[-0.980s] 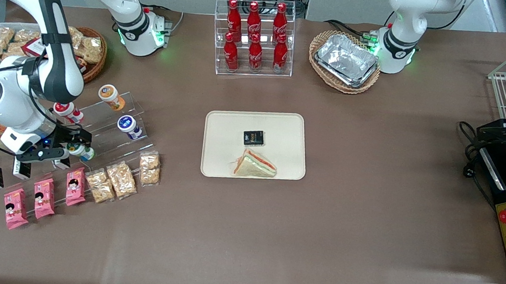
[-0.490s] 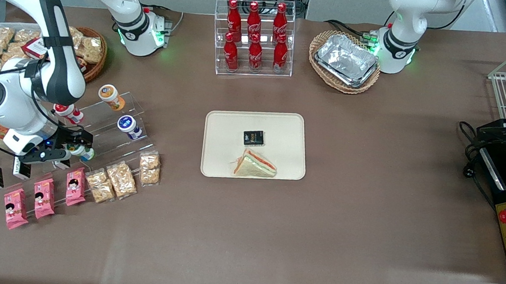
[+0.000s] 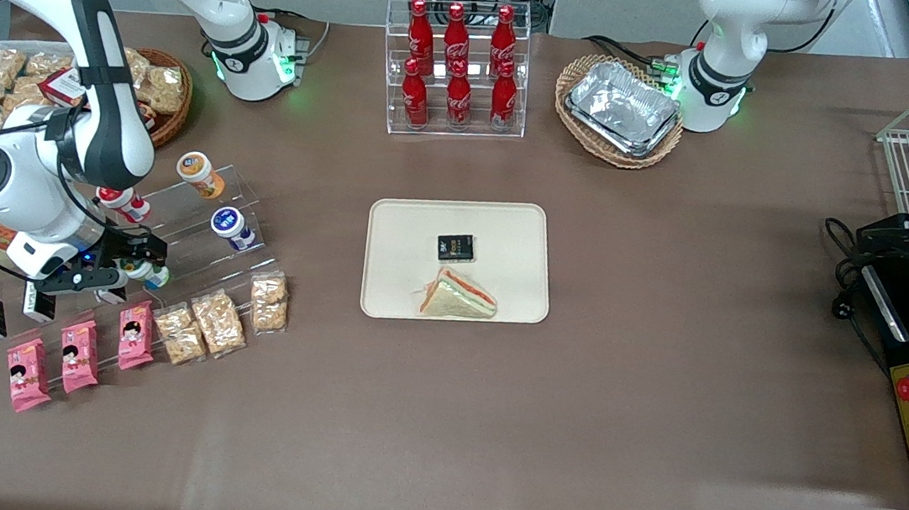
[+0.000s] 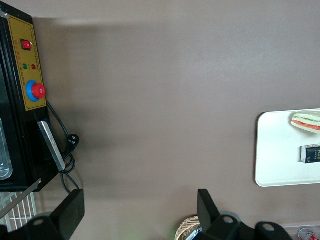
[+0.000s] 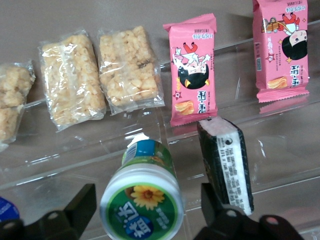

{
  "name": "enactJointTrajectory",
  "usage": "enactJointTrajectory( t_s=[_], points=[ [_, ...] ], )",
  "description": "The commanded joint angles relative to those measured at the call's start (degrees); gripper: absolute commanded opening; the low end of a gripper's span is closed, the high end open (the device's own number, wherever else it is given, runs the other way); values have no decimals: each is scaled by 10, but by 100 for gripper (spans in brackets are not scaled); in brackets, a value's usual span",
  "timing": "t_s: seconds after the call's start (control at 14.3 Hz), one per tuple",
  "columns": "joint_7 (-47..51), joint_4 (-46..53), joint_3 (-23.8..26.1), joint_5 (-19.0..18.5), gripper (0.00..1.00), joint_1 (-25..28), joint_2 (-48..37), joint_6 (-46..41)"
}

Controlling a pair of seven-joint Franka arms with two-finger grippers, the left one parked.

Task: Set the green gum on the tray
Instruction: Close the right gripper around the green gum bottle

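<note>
Hovering over the clear stepped stand (image 3: 205, 220) at the working arm's end of the table, the gripper (image 5: 145, 210) has its fingers (image 5: 82, 202) spread wide on either side of the green gum (image 5: 142, 202), apparently not touching it. The bottle stands on the stand beside a black-and-white packet (image 5: 227, 165), with pink snack packs (image 5: 192, 67) and puffed-rice bars (image 5: 127, 67) nearby. Well apart, mid-table, the tray (image 3: 405, 279) carries a sandwich (image 3: 459, 296) and a small black packet (image 3: 455, 247).
</note>
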Motion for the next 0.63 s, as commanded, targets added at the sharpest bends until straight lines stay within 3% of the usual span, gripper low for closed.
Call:
enactJointTrajectory(
  t_s=[0.0,0.21,0.56],
  points=[
    [10,-6,0,-2,80,2,-5,12],
    [10,-6,0,-2,65,3,-6,9],
    [10,-6,1,-2,51,3,-6,7]
  ],
)
